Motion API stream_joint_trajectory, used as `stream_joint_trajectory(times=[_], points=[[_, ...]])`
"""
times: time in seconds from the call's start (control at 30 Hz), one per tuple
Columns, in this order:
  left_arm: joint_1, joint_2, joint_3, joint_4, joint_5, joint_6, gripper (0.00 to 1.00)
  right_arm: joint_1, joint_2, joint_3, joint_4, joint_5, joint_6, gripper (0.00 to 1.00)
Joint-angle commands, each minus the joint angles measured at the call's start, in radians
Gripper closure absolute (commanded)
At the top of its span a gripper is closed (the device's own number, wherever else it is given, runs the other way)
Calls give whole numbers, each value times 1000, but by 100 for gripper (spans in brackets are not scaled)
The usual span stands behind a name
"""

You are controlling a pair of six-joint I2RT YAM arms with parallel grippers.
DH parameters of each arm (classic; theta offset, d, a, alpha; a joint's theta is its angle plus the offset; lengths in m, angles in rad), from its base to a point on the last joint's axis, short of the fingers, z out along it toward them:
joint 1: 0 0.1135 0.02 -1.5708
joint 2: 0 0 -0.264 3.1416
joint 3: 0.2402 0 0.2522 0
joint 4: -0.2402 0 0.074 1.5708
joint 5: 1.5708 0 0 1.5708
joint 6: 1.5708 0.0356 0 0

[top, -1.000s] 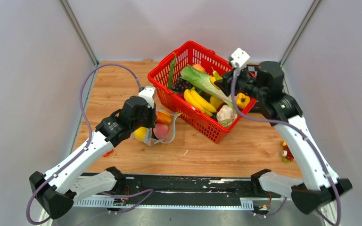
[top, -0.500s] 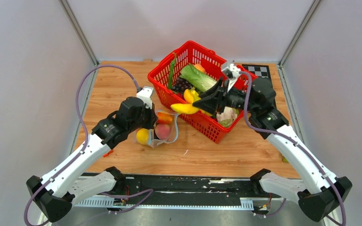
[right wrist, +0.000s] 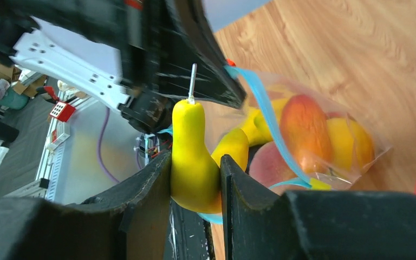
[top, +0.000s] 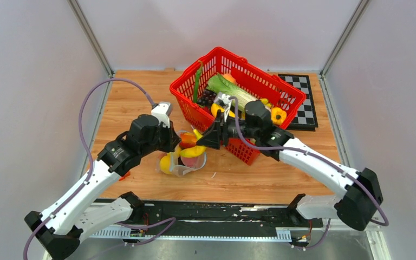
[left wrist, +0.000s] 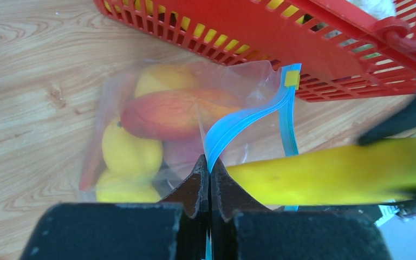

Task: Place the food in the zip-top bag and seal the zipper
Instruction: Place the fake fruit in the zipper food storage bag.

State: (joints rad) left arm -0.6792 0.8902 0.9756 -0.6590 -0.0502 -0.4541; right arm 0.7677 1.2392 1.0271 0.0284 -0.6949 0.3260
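- The left pincer (left wrist: 209,162) is pinched fully together on the zipper (left wrist: 244,119). It grips one side of the teal strip and holds that lip up off the counter (top: 135,92).
- The zip-top bag (top: 180,169) lies on the counter at about 7 o'clock from the red basket (top: 249,67), just beside the basket's near wall. Its mouth gapes open toward 3 o'clock in the top view.
- The right pincer (right wrist: 195,162) is narrowed around a banana (right wrist: 190,135), gripping it on both sides near its stem end.
- The right pincer reaches in from the bag's 3 o'clock side. The banana's far end sits at the open mouth, between the two sides of the zipper; how far inside it reaches cannot be told.
- Inside the bag, a reddish peach (left wrist: 179,111) lies toward 12 o'clock in the left wrist view. Yellow round fruits (left wrist: 130,151) lie beside and below it, pressed against the clear plastic.
- The two pincers face each other across the bag's mouth, the left at 9 o'clock and the right at 3 o'clock.
- The red basket holds a long green-white cabbage (top: 230,89) and a yellow pepper (top: 278,115), among other pieces.
- A checkerboard (top: 303,103) lies flat on the counter at 3 o'clock from the basket, partly under its edge.
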Motion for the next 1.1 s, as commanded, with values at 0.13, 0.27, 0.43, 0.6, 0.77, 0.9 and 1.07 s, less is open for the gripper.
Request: stream_joint_trajectory(times=[0.13,0.27,0.43,0.6,0.77,0.9,1.07], points=[[1,-76,-20,61,44,-81,100,139,98,-53,194,181,74,94],[0,-99,-49,87,44,-109,100,186,99,-99,275,274,144,94],[0,-130,-76,115,26,-123,100,209,102,-140,276,342,313,99],[1,-162,-86,114,-34,-127,100,289,109,-102,161,437,267,97],[0,-177,-93,124,-50,-127,100,320,159,-19,-59,593,248,99],[1,-185,-95,126,-36,-115,100,328,183,54,-178,714,181,91],[1,-184,-103,147,-5,-113,100,326,248,217,-345,832,75,45]])
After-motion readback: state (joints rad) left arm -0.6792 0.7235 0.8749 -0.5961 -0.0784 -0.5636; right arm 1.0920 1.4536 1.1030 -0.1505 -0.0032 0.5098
